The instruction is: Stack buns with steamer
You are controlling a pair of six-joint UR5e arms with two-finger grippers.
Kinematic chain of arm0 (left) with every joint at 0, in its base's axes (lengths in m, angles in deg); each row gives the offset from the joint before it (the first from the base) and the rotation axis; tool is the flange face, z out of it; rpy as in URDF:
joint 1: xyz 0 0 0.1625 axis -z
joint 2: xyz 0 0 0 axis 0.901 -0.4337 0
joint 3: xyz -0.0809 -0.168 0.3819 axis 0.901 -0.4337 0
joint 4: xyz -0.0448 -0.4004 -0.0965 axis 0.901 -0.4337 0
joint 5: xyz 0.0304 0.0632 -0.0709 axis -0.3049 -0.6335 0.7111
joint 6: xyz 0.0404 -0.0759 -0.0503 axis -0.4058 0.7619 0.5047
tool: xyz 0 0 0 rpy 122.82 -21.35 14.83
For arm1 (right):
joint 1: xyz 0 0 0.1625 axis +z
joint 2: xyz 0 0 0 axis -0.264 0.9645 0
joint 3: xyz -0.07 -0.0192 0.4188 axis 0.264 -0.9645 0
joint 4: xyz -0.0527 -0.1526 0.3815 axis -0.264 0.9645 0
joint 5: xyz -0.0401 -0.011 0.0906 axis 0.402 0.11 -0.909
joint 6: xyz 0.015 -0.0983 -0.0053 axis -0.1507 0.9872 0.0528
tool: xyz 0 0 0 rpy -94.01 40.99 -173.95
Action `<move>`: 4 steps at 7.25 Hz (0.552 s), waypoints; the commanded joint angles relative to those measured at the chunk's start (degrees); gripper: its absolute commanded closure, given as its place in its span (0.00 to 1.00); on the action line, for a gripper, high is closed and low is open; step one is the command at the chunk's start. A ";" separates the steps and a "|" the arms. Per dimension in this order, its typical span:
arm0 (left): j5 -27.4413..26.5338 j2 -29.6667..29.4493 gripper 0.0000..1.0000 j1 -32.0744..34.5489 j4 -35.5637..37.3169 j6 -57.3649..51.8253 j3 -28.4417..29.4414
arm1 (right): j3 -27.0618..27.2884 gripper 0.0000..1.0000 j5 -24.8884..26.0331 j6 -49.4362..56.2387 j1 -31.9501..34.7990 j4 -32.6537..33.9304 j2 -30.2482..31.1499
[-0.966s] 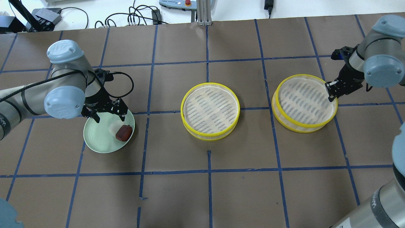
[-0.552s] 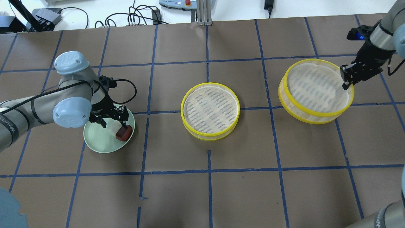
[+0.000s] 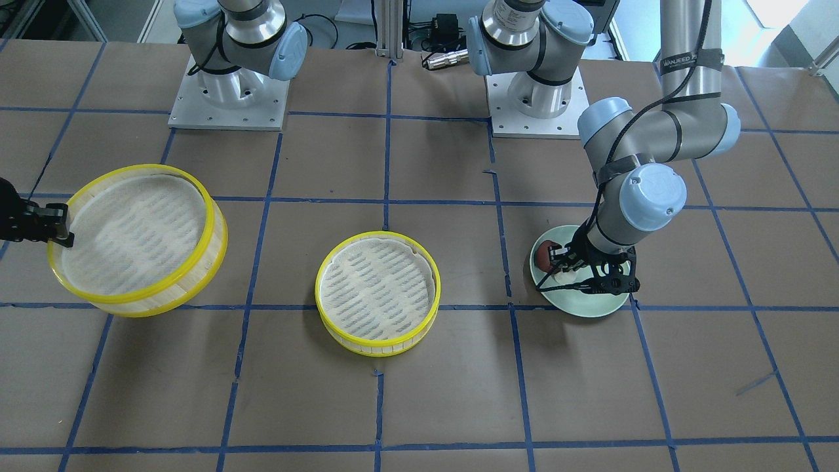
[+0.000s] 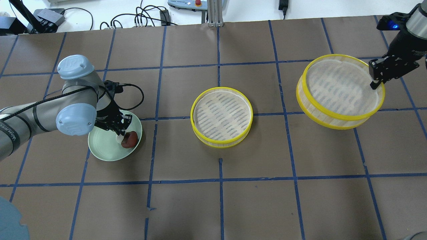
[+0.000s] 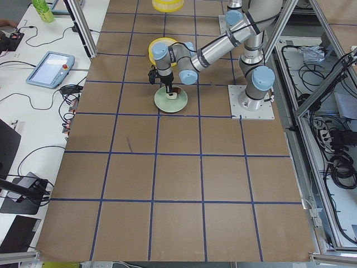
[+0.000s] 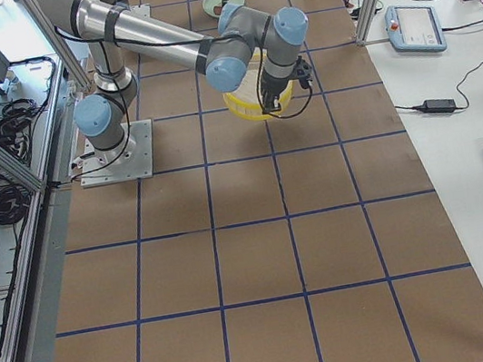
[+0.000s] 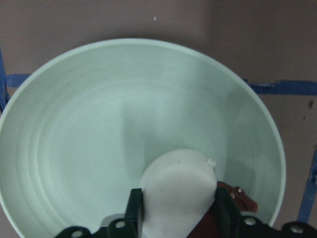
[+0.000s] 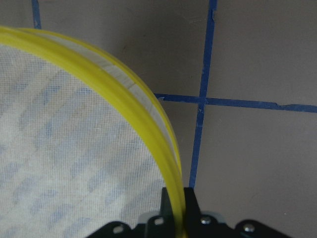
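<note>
My left gripper point(image 4: 119, 133) is down in the pale green plate point(image 4: 103, 146) and shut on the white bun point(image 7: 178, 193), one finger on each side. The dark reddish-brown bun point(image 4: 130, 140) lies on the plate, touching the white bun. My right gripper point(image 4: 375, 81) is shut on the rim of a yellow-rimmed steamer tray point(image 4: 337, 90) and holds it tilted above the table at the far right. A second steamer tray point(image 4: 222, 116) stands at the table's centre. In the front-facing view the lifted tray point(image 3: 137, 236) is at the left.
The brown table top point(image 4: 220, 200) is marked with a blue tape grid. Cables and a teach pendant point(image 4: 193, 3) lie beyond the far edge. The arm bases point(image 3: 226, 98) stand at the robot's side of the table.
My right gripper has lifted the steamer tray off the table and carried it up and outward to the right. My left gripper has come down and closed on the white bun.
</note>
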 commanded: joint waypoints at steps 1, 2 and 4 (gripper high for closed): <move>0.04 0.51 0.98 0.00 0.14 0.00 1.22 | 0.31 0.94 0.00 0.08 0.15 0.24 0.10; -0.04 1.47 0.98 0.00 0.06 -0.09 2.71 | 0.31 0.94 0.00 0.08 0.24 0.24 0.10; 0.22 6.11 0.98 0.87 -1.60 1.48 4.04 | 0.31 0.95 0.18 0.25 0.41 0.33 0.19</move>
